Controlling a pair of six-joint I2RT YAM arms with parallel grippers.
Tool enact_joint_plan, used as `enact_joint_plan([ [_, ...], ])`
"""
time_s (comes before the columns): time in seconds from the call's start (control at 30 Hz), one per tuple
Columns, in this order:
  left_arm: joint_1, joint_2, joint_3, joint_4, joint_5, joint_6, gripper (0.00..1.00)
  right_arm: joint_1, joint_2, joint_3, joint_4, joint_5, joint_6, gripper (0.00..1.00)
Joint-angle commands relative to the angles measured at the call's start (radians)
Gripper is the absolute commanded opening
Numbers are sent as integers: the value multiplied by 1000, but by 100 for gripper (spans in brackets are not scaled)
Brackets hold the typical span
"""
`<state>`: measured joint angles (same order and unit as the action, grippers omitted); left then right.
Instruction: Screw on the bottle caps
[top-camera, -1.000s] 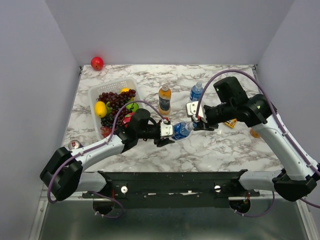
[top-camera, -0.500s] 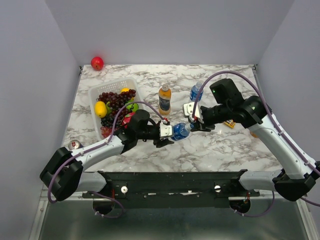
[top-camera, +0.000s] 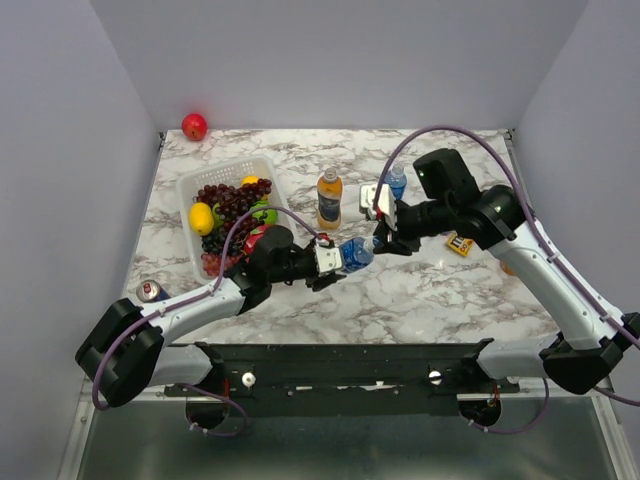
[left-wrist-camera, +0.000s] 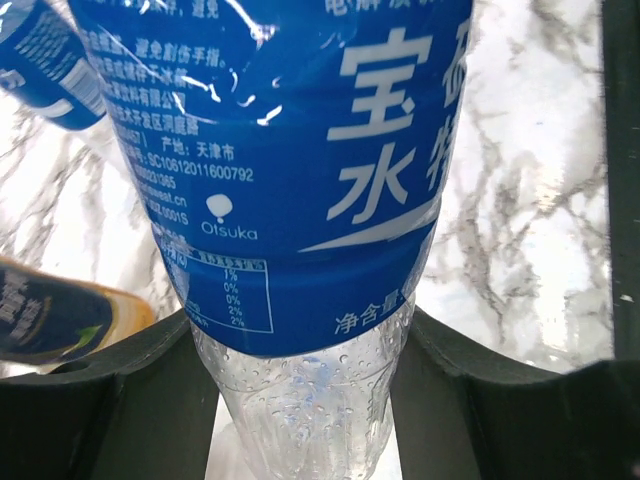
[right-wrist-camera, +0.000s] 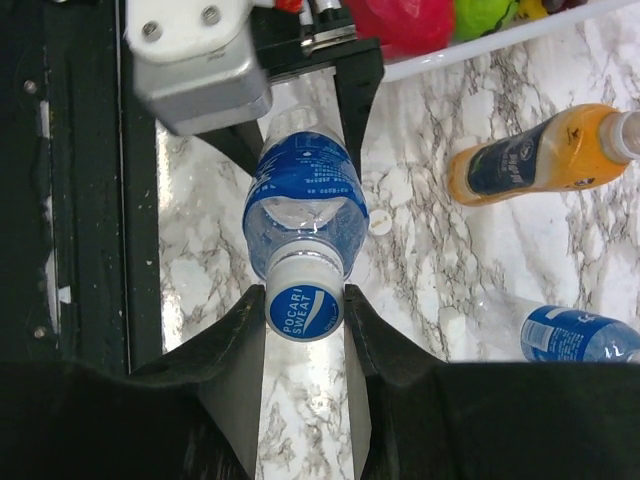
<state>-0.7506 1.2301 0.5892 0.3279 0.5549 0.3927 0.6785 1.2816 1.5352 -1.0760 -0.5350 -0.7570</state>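
My left gripper (top-camera: 335, 258) is shut on the lower body of a clear bottle with a blue label (top-camera: 356, 252), held tilted above the table. In the left wrist view the bottle (left-wrist-camera: 290, 170) fills the frame between the fingers (left-wrist-camera: 150, 400). My right gripper (top-camera: 379, 238) is shut on this bottle's blue-and-white cap (right-wrist-camera: 305, 306), one finger touching each side of it. A small white cap (right-wrist-camera: 378, 226) lies on the marble below. An orange-drink bottle (top-camera: 329, 198) and a second blue-label bottle (top-camera: 395, 182) stand behind. The fourth bottle is out of view.
A white basket (top-camera: 190, 185) of grapes and fruit stands at the left. A red apple (top-camera: 194, 126) lies in the far left corner. A drink can (top-camera: 150, 291) stands near the left arm. A yellow packet (top-camera: 460, 245) lies under the right arm.
Both grippers and the held bottle have shifted left and slightly back. The right gripper stays at the bottle's cap end.
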Motion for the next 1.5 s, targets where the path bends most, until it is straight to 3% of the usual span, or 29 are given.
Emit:
enact_joint_plan([
  [0.0,-29,-54,17,244,-186,-41,0,6,77,40,-4,64,243,32],
  [0.23,-47,-55,35,254,-318,-52,0,6,163,112,-13,234,563,28],
  [0.4,-49,-46,41,198,-325,-69,0,-2,226,158,-50,189,692,25],
  [0.67,-49,-46,0,163,-325,-74,0,-16,263,203,-52,136,714,31],
  [0.77,-49,-40,0,145,-329,-101,0,-16,260,209,-48,147,694,40],
  [1.0,-47,-34,0,63,-267,-181,0,-16,249,246,-38,179,642,43],
  [1.13,-47,-31,-3,42,-263,-204,0,-16,249,259,-38,179,621,62],
  [1.3,-43,-24,-6,23,-248,-222,0,-16,257,313,-50,149,605,71],
  [1.4,-33,-17,-8,25,-227,-258,0,-16,260,344,-71,118,569,87],
  [1.43,-29,-11,-8,31,-216,-267,0,-16,263,365,-79,104,552,99],
  [1.47,-15,-9,-8,33,-179,-276,0,-16,265,382,-100,102,532,100],
])
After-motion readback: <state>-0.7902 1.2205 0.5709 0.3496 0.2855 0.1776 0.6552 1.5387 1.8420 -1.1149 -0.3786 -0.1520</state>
